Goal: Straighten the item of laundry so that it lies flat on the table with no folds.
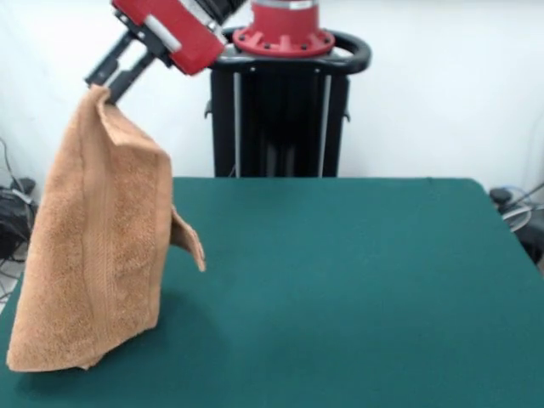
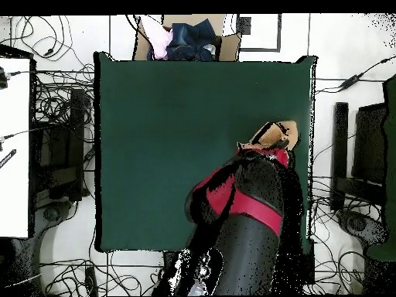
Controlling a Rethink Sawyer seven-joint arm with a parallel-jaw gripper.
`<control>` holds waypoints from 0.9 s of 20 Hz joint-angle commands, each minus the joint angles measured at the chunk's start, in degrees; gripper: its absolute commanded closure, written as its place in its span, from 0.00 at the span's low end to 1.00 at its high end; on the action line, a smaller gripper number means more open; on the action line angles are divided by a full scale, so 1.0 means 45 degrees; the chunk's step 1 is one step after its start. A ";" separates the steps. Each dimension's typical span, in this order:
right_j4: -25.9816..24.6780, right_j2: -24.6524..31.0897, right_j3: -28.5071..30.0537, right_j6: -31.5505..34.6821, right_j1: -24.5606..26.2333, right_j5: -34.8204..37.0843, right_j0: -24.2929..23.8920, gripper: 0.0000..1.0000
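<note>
One corner only holds the towel (image 1: 98, 246), clenched in the hand (image 1: 104, 87); it hangs doubled over the table (image 1: 357, 280), hem touching the felt. Risk: lowered straight, it heaps folded, or slides off the edge.

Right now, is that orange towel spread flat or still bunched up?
Not flat. The towel hangs folded from the gripper, which pinches its top corner; only its bottom edge seems to reach the table.
</note>
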 commanded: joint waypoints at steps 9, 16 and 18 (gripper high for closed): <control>0.0727 -0.2346 0.1351 0.7843 0.2681 -0.0153 0.2897 1.00; 0.1569 -0.2744 0.1488 0.8356 0.3122 0.0339 0.3747 1.00; 0.1905 -0.2829 0.1487 0.8589 0.3335 0.0523 0.4034 1.00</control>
